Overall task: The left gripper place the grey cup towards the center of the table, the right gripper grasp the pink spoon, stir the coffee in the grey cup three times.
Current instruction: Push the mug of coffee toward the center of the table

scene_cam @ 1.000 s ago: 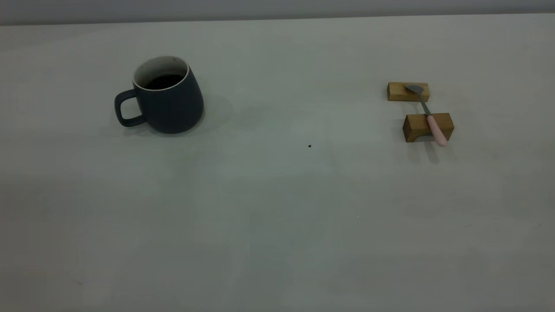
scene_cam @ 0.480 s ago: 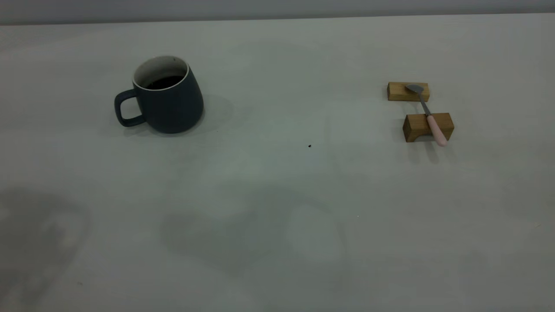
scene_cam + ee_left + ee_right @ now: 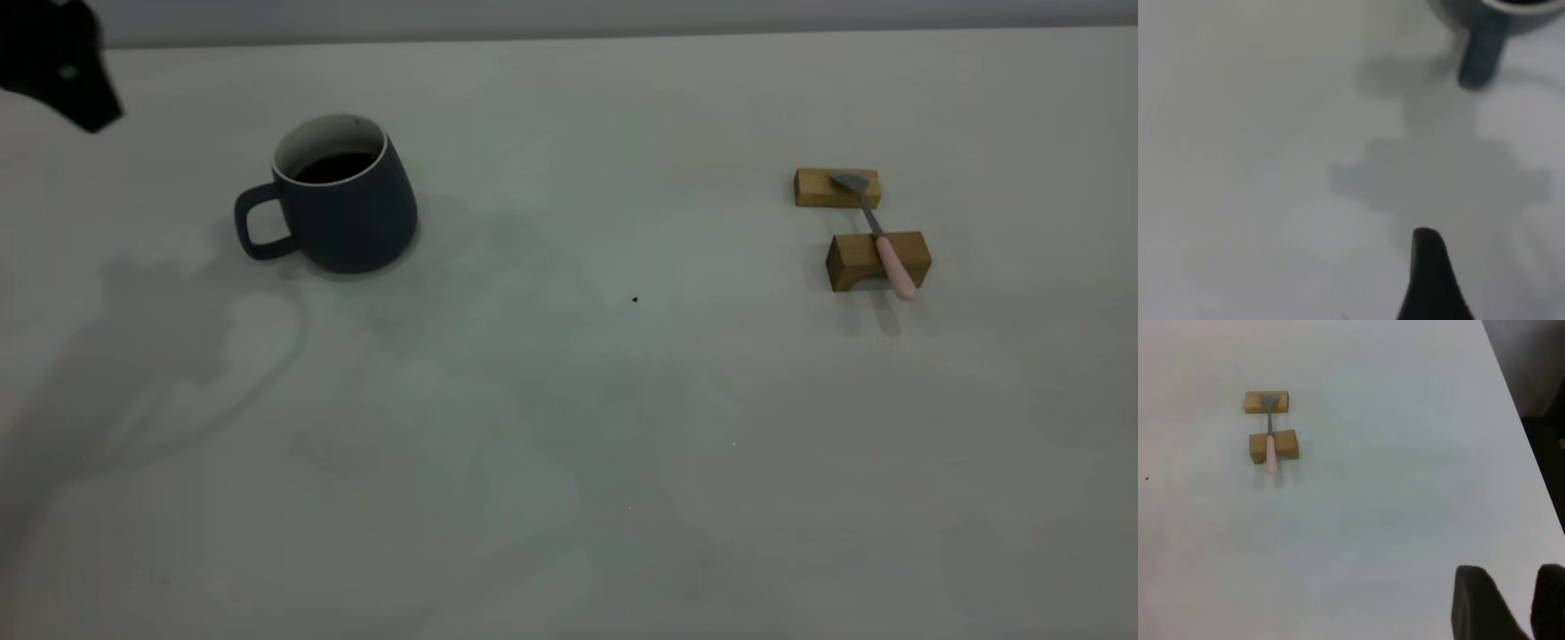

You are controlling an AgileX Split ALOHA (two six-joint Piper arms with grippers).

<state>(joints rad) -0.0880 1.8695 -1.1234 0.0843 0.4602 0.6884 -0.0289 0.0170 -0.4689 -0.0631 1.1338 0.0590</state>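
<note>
The grey cup (image 3: 351, 222) stands upright at the table's (image 3: 569, 462) far left, handle (image 3: 1481, 57) pointing left, black coffee (image 3: 336, 166) inside. A dark piece of my left gripper (image 3: 71, 84) shows at the far left corner, well apart from the cup. In the left wrist view one finger (image 3: 1431, 280) hangs over bare table short of the handle, with nothing beside it. The pink spoon (image 3: 893, 262) lies across two wooden blocks at the right. My right gripper (image 3: 1511, 572) is open and empty, some way from the spoon (image 3: 1271, 453).
The spoon's bowl rests on the far wooden block (image 3: 813, 188) and its handle on the nearer arched block (image 3: 853, 258). A tiny black speck (image 3: 635, 300) marks the table's middle. The table's right edge (image 3: 1521, 420) runs close to my right gripper.
A dark part of the left arm has come into view at the top left. Its shadows have slid across the table toward the cup. Cup and spoon have not moved.
</note>
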